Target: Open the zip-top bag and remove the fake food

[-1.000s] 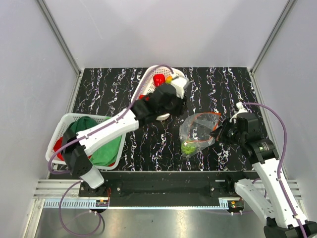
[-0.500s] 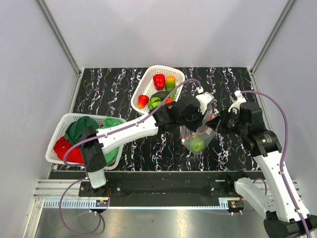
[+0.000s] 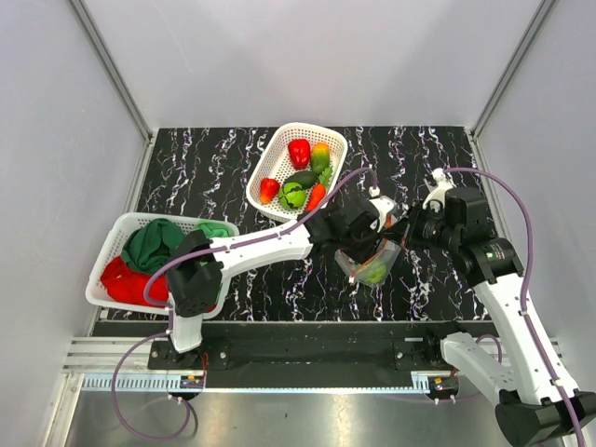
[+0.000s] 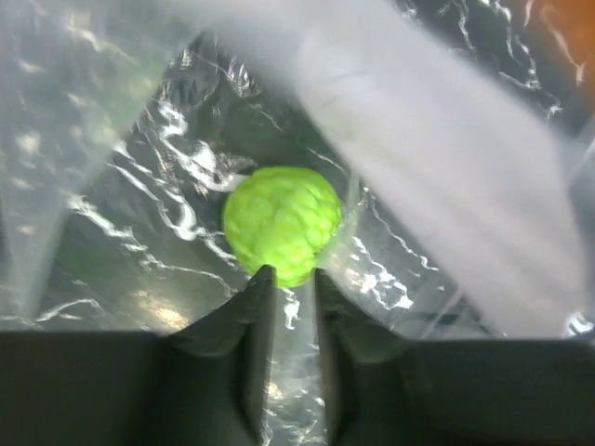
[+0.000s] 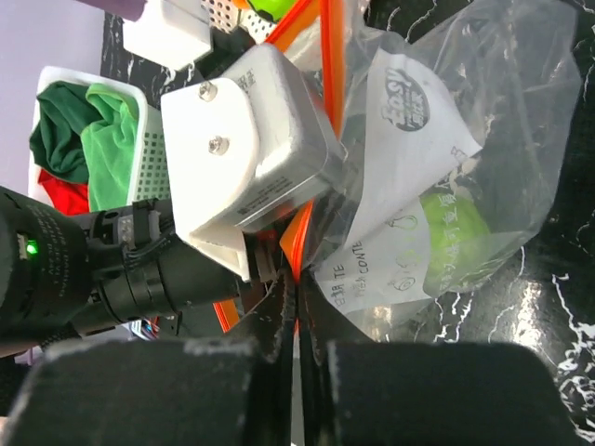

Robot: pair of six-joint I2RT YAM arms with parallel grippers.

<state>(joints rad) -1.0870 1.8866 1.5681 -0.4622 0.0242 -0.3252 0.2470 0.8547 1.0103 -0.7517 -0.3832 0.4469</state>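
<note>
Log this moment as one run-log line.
left pincer: inside zip-top bag, slightly open, tips at green piece | right pincer: shut on bag mouth | green piece not yet out

Robot lab test cell, not a home or kitchen. Plain grey walls with metal struts in the corners box in a small black marbled tabletop. Left arm and right arm are bolted to an aluminium rail at the near edge, with purple cables hanging loose. Props only: white baskets holding fake food and cloths.
</note>
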